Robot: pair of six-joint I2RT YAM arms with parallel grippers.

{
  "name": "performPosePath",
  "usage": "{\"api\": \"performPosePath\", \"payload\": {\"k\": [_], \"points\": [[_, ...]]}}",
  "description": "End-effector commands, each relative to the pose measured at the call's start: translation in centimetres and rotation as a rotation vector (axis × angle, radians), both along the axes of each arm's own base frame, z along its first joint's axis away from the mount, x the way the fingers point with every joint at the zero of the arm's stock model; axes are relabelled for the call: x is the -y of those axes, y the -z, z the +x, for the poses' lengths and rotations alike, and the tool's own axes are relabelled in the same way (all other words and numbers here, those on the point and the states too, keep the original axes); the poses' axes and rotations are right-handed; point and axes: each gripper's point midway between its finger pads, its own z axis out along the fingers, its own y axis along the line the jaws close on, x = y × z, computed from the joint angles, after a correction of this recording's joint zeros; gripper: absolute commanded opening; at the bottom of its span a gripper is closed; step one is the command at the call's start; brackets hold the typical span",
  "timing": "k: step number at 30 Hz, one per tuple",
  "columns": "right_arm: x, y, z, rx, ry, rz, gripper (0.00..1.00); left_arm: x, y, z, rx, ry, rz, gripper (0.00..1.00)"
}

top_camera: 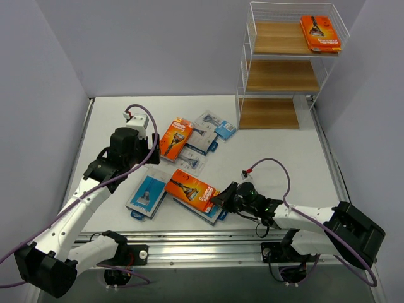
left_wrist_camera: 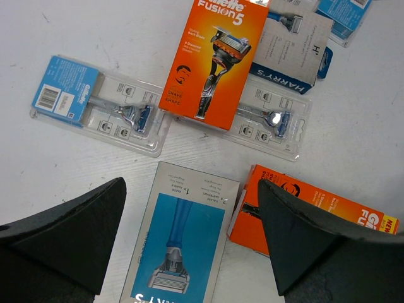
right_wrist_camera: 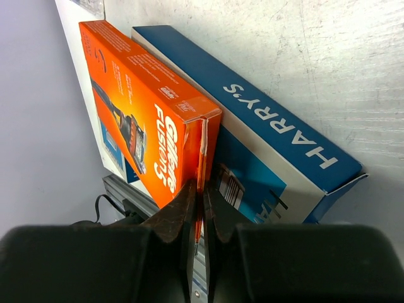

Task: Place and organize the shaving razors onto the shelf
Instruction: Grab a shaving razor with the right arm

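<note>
While the left fingers (top_camera: 150, 151) hung spread wide above the pile, not touching anything, the right fingers (right_wrist_camera: 189, 205) were pinched shut on the end flap of an orange Fusion5 box (right_wrist_camera: 145, 120). That box sat slantwise on top of a blue Harry's box (right_wrist_camera: 278, 145), down near the front edge of the table (top_camera: 284, 158).

Right under the left wrist cam was a blue-and-grey Harry's pack (left_wrist_camera: 180, 246) lying flat. Just past it was a second orange box (left_wrist_camera: 214, 63), with a clear blister pack (left_wrist_camera: 101, 104) poking out on one side and a second blister pack (left_wrist_camera: 271, 120) on the other.

As for the shelf (top_camera: 281, 76), it stood at the far right corner of the table, well apart from the pile. One orange pack (top_camera: 320, 33) lay flat on the right side of its top tier.
</note>
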Motion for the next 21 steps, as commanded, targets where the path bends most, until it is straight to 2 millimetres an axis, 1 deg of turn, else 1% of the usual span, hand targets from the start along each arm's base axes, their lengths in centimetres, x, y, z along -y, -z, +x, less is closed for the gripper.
{"api": "performPosePath", "payload": {"k": [1, 3, 5, 9, 10, 13, 14, 15, 16, 17, 19, 20, 21], "points": [[0.1, -0.8, 0.7, 0.037, 0.026, -0.011, 0.01, 0.8, -1.4, 0.5, 0.041, 0.012, -0.039, 0.94], [-0.3, -1.5, 1.0, 0.050, 0.017, -0.011, 0.00, 0.8, -1.3, 0.4, 0.040, 0.013, -0.037, 0.94], [-0.5, -1.8, 1.1, 0.054, 0.004, -0.025, 0.00, 0.7, -1.4, 0.4, 0.042, 0.012, -0.037, 0.94], [-1.4, -3.8, 1.9, 0.097, -0.015, -0.029, 0.00, 0.7, -1.4, 0.4, 0.043, 0.011, -0.035, 0.94], [-1.7, -4.6, 2.3, 0.108, -0.016, -0.025, 0.00, 0.7, -1.4, 0.4, 0.043, 0.011, -0.035, 0.94], [-2.1, -5.4, 2.7, 0.130, -0.024, -0.030, 0.00, 0.6, -1.5, 0.4, 0.044, 0.010, -0.035, 0.94], [-2.4, -6.2, 3.1, 0.147, -0.023, -0.020, 0.00, 0.6, -1.4, 0.3, 0.043, 0.010, -0.034, 0.94], [-2.6, -6.5, 3.2, 0.159, -0.029, -0.023, 0.00, 0.6, -1.5, 0.3, 0.044, 0.009, -0.036, 0.94], [-2.4, -6.4, 3.3, 0.165, -0.037, -0.056, 0.00, 0.6, -1.5, 0.3, 0.045, 0.006, -0.035, 0.94], [-2.9, -7.6, 3.8, 0.188, -0.042, -0.051, 0.00, 0.6, -1.6, 0.3, 0.046, 0.006, -0.035, 0.94], [-3.1, -8.0, 3.9, 0.208, -0.067, -0.079, 0.00, 0.6, -1.6, 0.3, 0.048, 0.007, -0.035, 0.94], [-3.5, -9.4, 4.4, 0.233, -0.069, -0.070, 0.00, 0.5, -1.6, 0.3, 0.049, 0.005, -0.036, 0.94], [-3.6, -10.0, 4.7, 0.248, -0.071, -0.074, 0.00, 0.5, -1.6, 0.2, 0.048, 0.007, -0.035, 0.94]]}}
